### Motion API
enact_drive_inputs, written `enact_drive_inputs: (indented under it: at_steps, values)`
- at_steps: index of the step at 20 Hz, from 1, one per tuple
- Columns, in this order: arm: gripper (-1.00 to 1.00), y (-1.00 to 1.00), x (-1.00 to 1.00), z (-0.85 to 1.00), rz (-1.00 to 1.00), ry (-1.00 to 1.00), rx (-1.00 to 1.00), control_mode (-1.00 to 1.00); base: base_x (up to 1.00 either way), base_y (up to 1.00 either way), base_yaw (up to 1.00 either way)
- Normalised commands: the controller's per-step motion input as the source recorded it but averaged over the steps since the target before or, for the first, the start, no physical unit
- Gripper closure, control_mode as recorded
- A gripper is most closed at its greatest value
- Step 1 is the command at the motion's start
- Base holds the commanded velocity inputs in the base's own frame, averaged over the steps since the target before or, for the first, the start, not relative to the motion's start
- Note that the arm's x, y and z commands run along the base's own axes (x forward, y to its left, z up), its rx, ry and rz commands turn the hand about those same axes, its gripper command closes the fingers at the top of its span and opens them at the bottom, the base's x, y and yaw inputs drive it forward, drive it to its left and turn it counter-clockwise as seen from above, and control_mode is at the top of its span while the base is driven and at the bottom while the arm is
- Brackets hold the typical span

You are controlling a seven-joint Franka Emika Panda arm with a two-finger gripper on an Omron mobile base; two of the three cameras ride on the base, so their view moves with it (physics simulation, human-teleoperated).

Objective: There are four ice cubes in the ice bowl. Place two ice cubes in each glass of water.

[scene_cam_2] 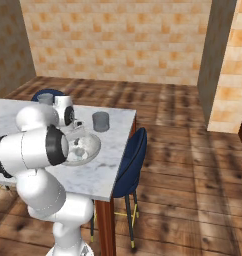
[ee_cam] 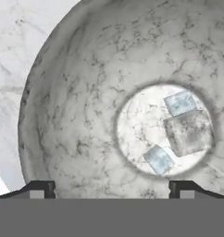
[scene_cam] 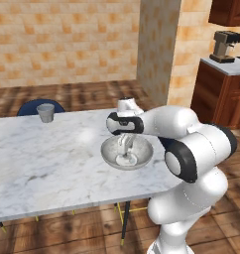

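The arm was bent forward at the elbow, wrist turned down. The gripper [scene_cam: 125, 151] was pointed straight down, its fingertips [ee_cam: 40, 189] held wide apart, nothing gripped.

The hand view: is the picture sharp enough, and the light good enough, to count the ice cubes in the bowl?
Hand view: evenly lit, no glare; in the ice bowl, two small ice cubes look crisp, a third, larger shape is greyer and blurry. Left base view: the cubes are too small to count.
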Motion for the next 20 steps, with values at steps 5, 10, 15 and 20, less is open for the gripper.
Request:
enact_drive_inputs:
  at_steps: [5,10,15,20]
  values:
    - [-1.0,-0.09,0.01,-0.17,0.23,-0.28,0.0,-1.0,0.0,0.0,0.0]
    - [-1.0,-0.07,0.13,-0.24,0.14,-0.03,0.02,-1.0,0.0,0.0,0.0]
    - [-1.0,0.0,0.32,-0.01,0.0,-0.02,0.08,-1.0,0.0,0.0,0.0]
    - [-1.0,0.0,0.33,-0.25,0.0,0.0,0.02,-1.0,0.0,0.0,0.0]
